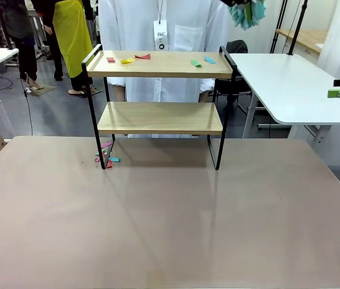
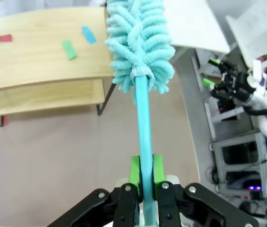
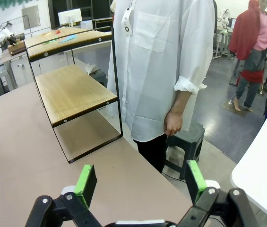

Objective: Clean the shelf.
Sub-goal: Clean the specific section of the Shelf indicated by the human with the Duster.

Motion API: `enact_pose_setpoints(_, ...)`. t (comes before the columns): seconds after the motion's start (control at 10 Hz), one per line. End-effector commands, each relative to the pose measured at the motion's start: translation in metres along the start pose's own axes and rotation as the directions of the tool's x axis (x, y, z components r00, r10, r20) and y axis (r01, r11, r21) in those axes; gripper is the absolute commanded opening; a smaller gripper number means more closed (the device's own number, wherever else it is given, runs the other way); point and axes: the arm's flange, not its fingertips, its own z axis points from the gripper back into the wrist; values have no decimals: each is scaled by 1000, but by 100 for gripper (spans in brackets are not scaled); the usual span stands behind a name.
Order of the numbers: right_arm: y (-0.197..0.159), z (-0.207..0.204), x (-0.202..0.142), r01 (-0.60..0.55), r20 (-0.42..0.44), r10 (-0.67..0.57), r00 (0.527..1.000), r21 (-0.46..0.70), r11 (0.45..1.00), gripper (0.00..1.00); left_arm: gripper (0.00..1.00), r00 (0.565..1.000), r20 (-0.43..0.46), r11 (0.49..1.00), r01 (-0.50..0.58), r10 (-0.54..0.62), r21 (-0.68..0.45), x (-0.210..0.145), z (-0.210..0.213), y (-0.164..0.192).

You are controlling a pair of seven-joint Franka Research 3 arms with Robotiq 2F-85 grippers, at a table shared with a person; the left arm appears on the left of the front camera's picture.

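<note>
The left gripper (image 2: 145,172) is clamped on the handle of a teal duster (image 2: 140,42). The right gripper (image 3: 140,182) gapes wide, holding nothing. The shelf (image 1: 157,117) stands mid-way along the tan table's (image 1: 157,229) far edge, with paper scraps (image 1: 127,60) on its top board. A person (image 1: 182,30) stands just behind.

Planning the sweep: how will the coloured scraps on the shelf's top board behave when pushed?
Likely very light: the scraps lie thin and flat, so should slide or flutter. The top board's long edges show no rail, so they may drop off.
</note>
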Motion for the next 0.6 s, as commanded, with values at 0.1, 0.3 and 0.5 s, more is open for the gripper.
enact_pose_setpoints(0.1,1,0,2,-4,1,4,1000,0,1000,100,13,989,136,997,-61,54,49,-17,-19,11)
enact_pose_setpoints(0.3,1,0,2,-4,1,4,1000,0,1000,100,13,990,131,994,-71,60,86,-25,-33,12)
enact_pose_setpoints(0.5,1,0,2,-4,1,4,1000,0,1000,100,13,996,68,993,-61,54,98,-28,-45,16)
